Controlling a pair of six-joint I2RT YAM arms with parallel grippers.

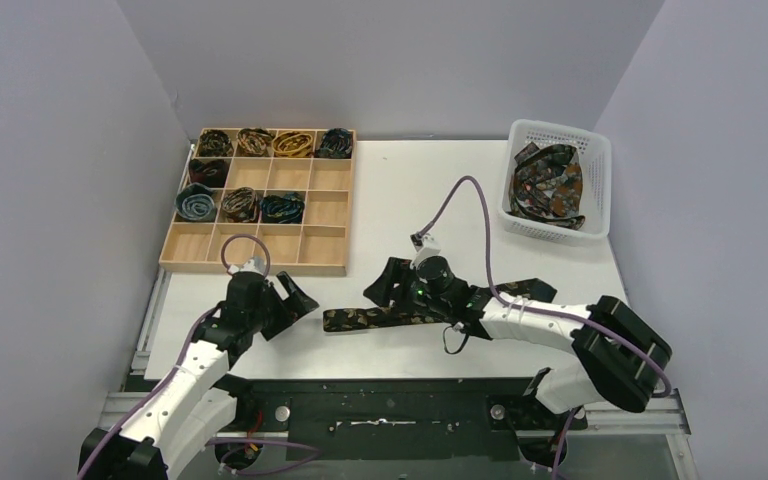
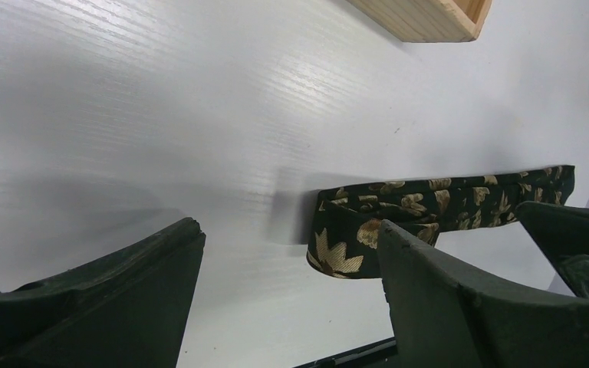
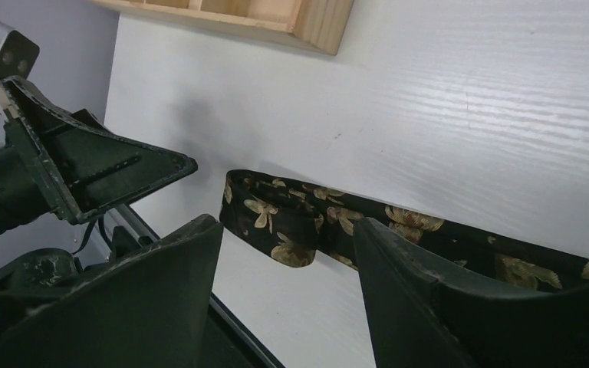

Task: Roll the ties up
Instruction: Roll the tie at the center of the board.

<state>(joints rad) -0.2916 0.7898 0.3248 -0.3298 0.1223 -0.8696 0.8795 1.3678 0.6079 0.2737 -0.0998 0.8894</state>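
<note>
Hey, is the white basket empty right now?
No, the white basket at the far right holds a heap of dark patterned ties.

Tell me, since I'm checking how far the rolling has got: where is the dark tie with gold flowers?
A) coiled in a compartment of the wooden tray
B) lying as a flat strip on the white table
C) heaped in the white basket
B: the dark tie with gold flowers lies stretched flat on the white table, outside both the wooden tray and the white basket.

Top camera looks down; close wrist views share tie (image 2: 429, 203).
</note>
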